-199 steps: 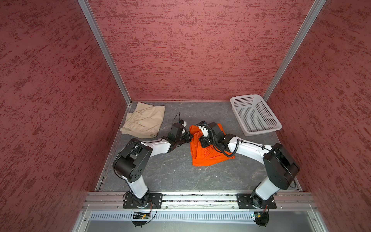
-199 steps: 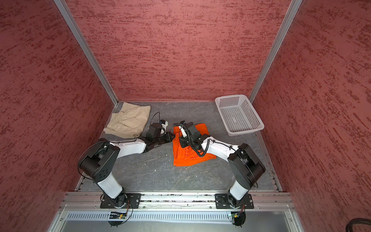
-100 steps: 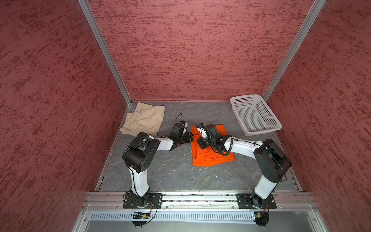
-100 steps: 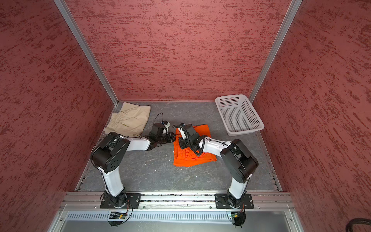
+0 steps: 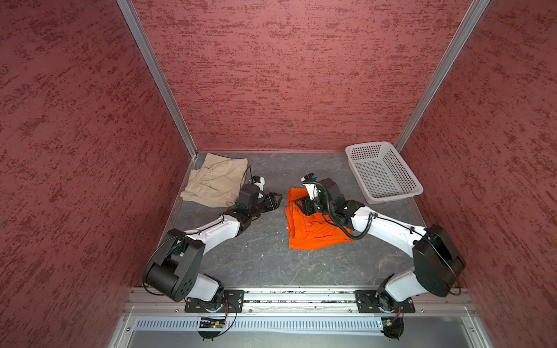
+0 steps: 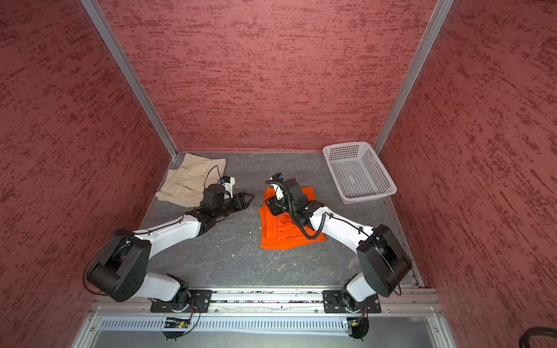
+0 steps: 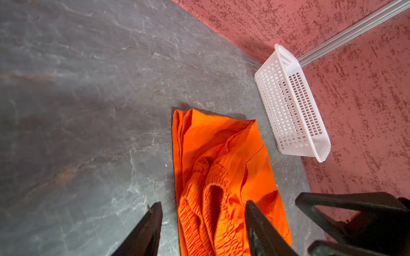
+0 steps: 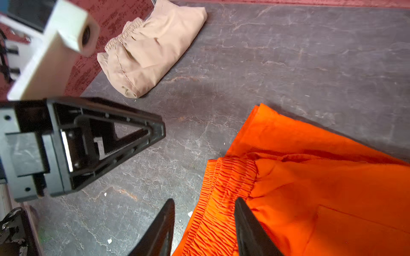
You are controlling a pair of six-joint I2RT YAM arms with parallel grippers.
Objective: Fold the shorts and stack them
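Orange shorts [image 5: 313, 238] lie folded at mid table [image 5: 265, 265], waistband rumpled. Beige shorts [image 5: 215, 183] lie folded apart, near the back-left corner. My left gripper [image 7: 203, 202] is parted and empty beside the orange pair. My right gripper [image 8: 204, 199] is parted over its waistband, apparently released. Stacking is outstanding.

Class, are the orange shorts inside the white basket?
No, the orange shorts lie on the table, apart from the white basket.

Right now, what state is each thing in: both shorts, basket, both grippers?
orange shorts: folded, lying flat, held by neither gripper.
beige shorts: folded, by the back left corner, not stacked.
basket: upright, empty.
left gripper: open, beside the orange shorts, holding nothing.
right gripper: open, above the orange shorts.
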